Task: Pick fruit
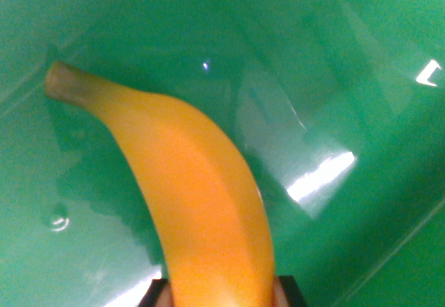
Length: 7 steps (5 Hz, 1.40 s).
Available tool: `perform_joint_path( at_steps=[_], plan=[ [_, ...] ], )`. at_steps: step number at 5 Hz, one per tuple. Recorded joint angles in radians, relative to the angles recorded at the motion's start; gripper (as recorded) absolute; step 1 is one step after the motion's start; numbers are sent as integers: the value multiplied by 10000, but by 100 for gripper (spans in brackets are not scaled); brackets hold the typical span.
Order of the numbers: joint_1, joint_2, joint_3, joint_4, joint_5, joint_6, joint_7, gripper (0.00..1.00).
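In the wrist view, a banana (201, 203) fills the middle of the picture. It is yellow-orange, curved, and runs from its brownish-green stem end at the upper part of the wrist view's left down to the bottom edge near the centre. The stem end looks blunt and darker than the rest of the peel.

At the bottom edge, the tool (221, 294) shows only as two dark finger tips, one on each side of the banana's lower end. The finger on the wrist view's left (154, 294) sits right against the peel, and the one on the wrist view's right does the same, so the tool is closed narrow on the banana with the fruit between its fingers. Very little of either finger is in the picture.

Behind the banana lies a glossy green surface (361, 71), which looks like the inside of a plastic container or bin. Faint straight edges run diagonally across the upper left and the lower right corners of the picture, where the surface seems to fold into walls. Bright white reflections of light sit on it at the wrist view's right, one large patch near the middle and a small one near the upper corner. A small round mark shows on the green at the wrist view's left, beside the banana's shadow. Whether the banana rests on the green surface or is lifted off it cannot be told.
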Motion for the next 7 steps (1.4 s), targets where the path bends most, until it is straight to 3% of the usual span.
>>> perform_joint_path(
  at_steps=[1,2,3,4,5,6,7],
  plan=[
    [0,0,0,0,0,0,0,100],
    [0,-128,2,189,5,318,-11,100],
    [0,-128,2,189,5,318,-11,100],
    [1,-263,4,388,10,651,-22,100],
    [1,-263,4,388,10,651,-22,100],
    [1,-406,6,598,15,1003,-34,100],
    [1,-406,6,598,15,1003,-34,100]
  ],
)
